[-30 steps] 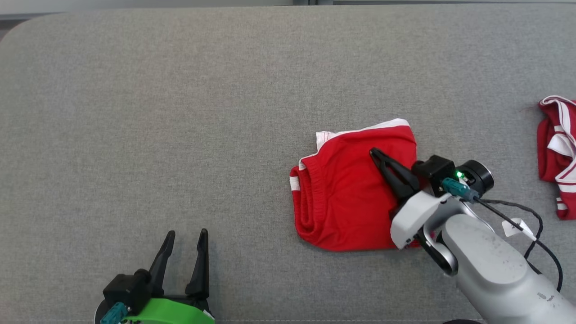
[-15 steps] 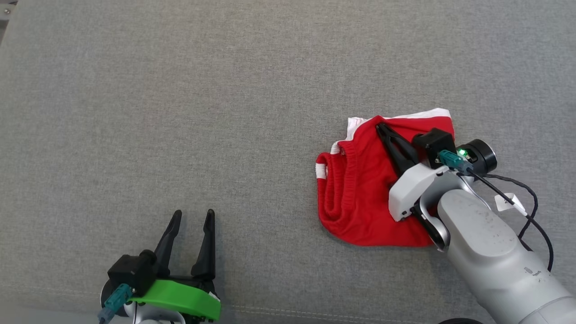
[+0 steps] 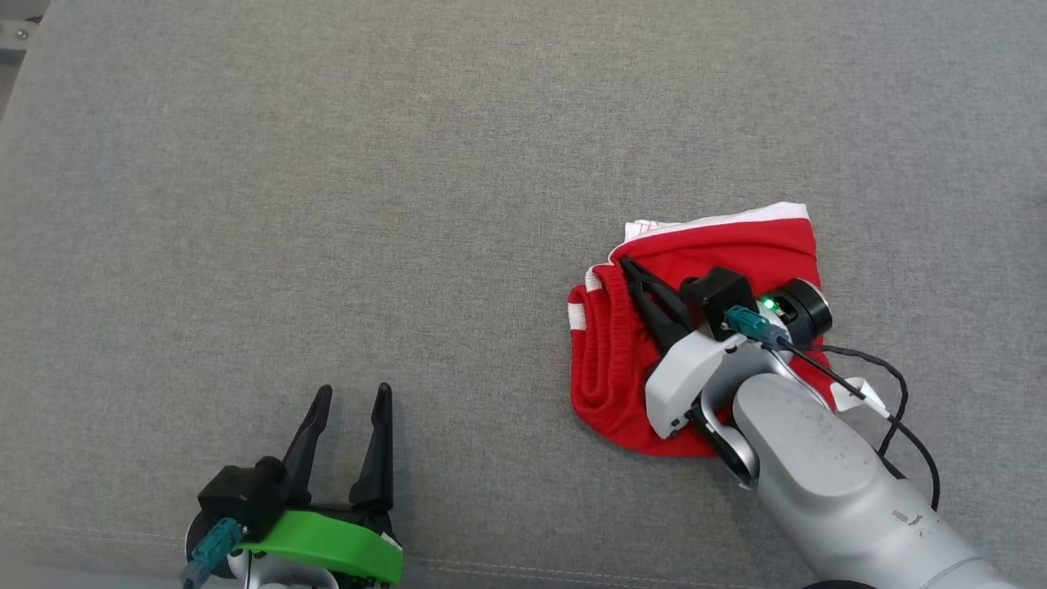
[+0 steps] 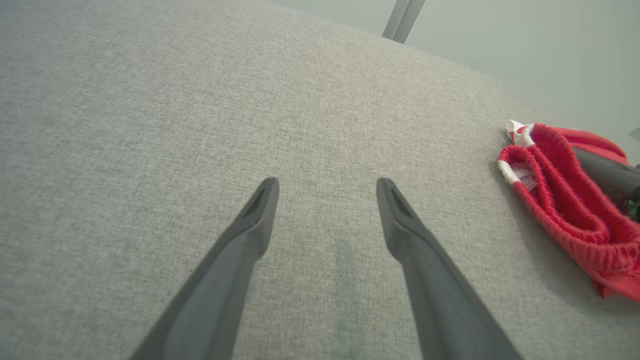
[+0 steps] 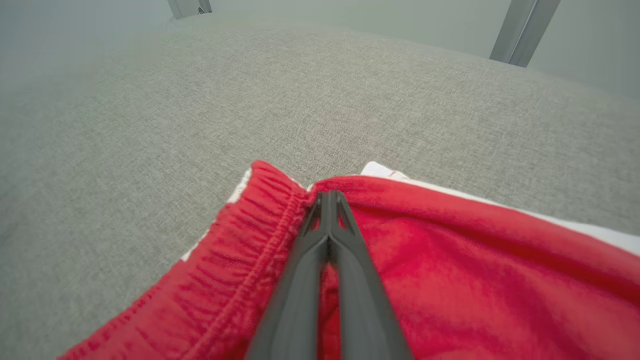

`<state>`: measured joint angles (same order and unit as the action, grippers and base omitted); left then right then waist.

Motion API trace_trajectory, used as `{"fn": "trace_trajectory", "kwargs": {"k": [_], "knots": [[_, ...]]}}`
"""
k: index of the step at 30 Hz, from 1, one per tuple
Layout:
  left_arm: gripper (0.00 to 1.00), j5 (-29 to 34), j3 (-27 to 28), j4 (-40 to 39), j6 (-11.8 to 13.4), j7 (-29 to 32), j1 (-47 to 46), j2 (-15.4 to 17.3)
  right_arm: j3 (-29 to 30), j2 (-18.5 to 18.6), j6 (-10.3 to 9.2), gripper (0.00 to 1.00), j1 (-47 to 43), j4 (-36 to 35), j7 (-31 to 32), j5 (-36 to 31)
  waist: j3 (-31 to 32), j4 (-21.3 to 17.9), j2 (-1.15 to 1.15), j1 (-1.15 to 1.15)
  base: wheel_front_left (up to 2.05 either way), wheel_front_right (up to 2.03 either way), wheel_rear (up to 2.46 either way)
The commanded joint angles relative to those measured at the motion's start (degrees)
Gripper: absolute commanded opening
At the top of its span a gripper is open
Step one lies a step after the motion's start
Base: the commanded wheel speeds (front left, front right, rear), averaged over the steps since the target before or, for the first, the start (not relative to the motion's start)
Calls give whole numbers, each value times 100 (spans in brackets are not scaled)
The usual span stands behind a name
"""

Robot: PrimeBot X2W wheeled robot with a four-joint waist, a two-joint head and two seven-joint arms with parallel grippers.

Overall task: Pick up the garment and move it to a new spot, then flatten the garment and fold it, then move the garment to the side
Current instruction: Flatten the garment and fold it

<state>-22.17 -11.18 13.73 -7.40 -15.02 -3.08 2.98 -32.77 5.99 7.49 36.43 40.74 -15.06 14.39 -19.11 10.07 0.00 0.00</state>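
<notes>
The garment, red with white trim, lies folded into a compact block right of centre in the head view, its elastic waistband toward the left and a white edge along the top; in the left wrist view it sits at the right edge. It looks flattened and folded already, so the step in hand is probably the shift to the side. To do that well, the push should stay low and slow across the grey bench, with steady downward pressure, so the top layer does not shear off the ones beneath or ruck at the waistband, which already stands up a little. The right fingers are clenched tight together and lie on top of the red cloth, tips at the seam where the waistband meets the body. They touch the garment, but whether they nip a fold of it cannot be told. The left fingers, at the lower left of the head view, are spread wide and released, holding nothing, over bare bench well apart from the garment.
</notes>
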Motion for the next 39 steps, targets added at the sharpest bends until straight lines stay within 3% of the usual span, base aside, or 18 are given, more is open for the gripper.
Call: {"fn": "trace_trajectory", "kwargs": {"k": [1,10,17,19,20,21,27,32,39], "knots": [[100,-70,-33,1,-16,-15,16,-3,-35,-24,-1,0,-63,38,-11,21,-1,-11,0,0,0,0,0],[100,-32,-167,45,-15,-16,-29,1,-179,-241,-1,0,26,193,-11,146,-5,-30,0,0,0,0,0],[100,-57,-44,26,-15,-15,135,2,-80,-267,-1,0,-164,-69,-11,172,212,-183,0,0,0,0,0],[100,-65,20,12,-15,-15,207,1,1,-230,-1,42,-241,-241,-11,117,326,-275,0,0,0,0,0],[100,-67,51,3,-15,-15,253,1,48,-192,-2,86,-328,-345,-11,94,395,-322,0,0,0,0,0],[100,-67,82,-3,-15,-16,302,2,86,-147,-2,100,-438,-439,-11,72,467,-373,0,0,0,0,0],[100,-56,294,-95,-15,-15,634,2,430,334,-2,100,-1224,-1319,-12,-16,945,-701,0,0,0,0,0],[100,4,491,-193,-15,-16,920,0,1169,652,-2,100,-2138,-2255,-12,-171,1302,-933,0,0,0,0,0],[100,35,596,-179,-15,-16,1215,-1,2498,631,-1,100,-3524,-3222,-11,-484,1723,-1024,0,0,0,0,0]]}}
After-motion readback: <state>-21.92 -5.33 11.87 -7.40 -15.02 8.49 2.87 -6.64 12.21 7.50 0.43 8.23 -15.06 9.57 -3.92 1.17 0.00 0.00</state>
